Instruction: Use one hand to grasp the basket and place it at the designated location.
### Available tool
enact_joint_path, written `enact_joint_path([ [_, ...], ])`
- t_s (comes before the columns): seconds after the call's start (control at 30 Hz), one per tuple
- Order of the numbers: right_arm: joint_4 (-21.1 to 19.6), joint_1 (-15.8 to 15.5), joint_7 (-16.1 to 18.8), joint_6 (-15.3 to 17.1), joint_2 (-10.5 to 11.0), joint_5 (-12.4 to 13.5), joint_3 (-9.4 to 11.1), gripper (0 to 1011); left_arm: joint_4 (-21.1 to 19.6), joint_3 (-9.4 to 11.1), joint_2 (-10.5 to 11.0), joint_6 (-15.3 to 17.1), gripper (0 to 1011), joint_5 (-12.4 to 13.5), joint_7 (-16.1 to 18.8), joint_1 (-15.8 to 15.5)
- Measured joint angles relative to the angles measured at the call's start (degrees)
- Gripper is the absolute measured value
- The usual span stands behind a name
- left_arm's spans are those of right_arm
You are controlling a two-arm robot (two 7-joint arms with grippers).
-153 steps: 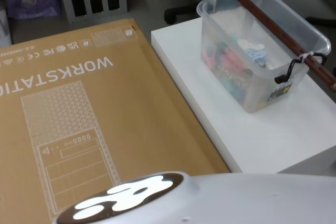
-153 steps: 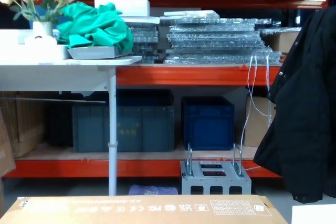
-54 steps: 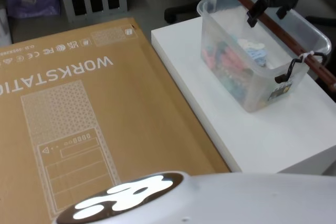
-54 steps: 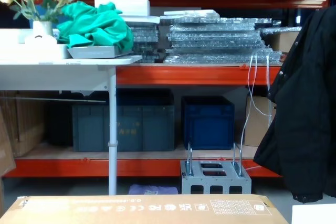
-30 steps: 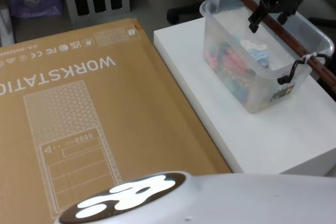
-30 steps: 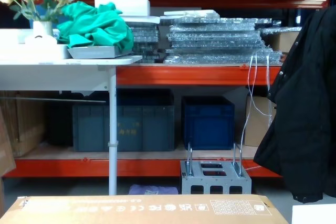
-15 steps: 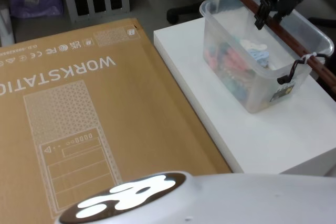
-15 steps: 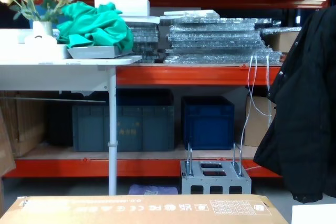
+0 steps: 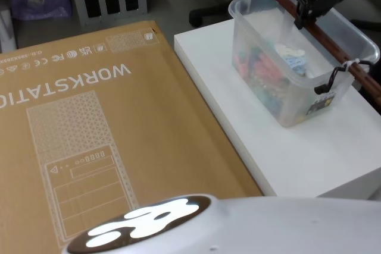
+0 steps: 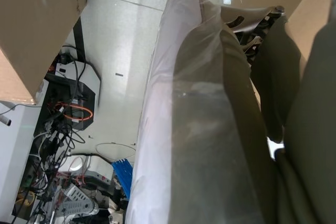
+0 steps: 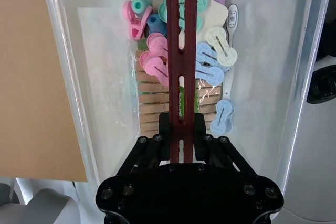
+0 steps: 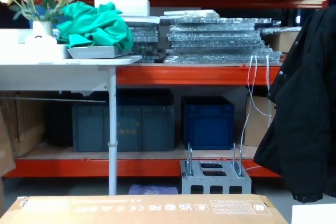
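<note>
In the upper right, the basket's (image 9: 286,102) bar handle (image 11: 172,66) is clasped by the right gripper (image 9: 309,4). The jaws are pressed closed against it.

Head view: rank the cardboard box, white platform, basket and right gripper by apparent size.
1. cardboard box
2. white platform
3. basket
4. right gripper
Box and platform both run off the frame, yet the box clearly looks larger. The gripper is also farthest from the camera.

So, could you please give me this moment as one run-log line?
right gripper: shut on handle | basket: resting on white table | contents: clothes pegs
</note>
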Motion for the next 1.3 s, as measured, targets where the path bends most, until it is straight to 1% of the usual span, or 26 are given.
enact_joint_path([
  [0.43,-0.06,0.09,-0.13,0.32,0.31,0.33,0.39,233,0.0,0.0,0.0,0.0,0,0.0,0.0,0.0],
  [0.9,-3.64,0.93,0.11,0.56,2.22,0.56,1.7,233,0.0,0.0,0.0,0.0,0,0.0,0.0,0.0],
  [1.0,-5.12,1.13,0.14,0.69,2.98,0.8,2.23,233,0.01,0.0,0.0,0.0,0,0.01,0.0,0.0],
  [1.13,-8.16,1.55,0.23,0.8,4.27,1.29,3.21,233,0.0,0.0,0.0,0.0,0,0.0,0.0,0.0],
  [1.3,-11.21,2.24,0.67,0.45,5.12,1.66,4.13,233,0.0,0.0,0.0,0.0,0,0.0,0.0,0.0],
])
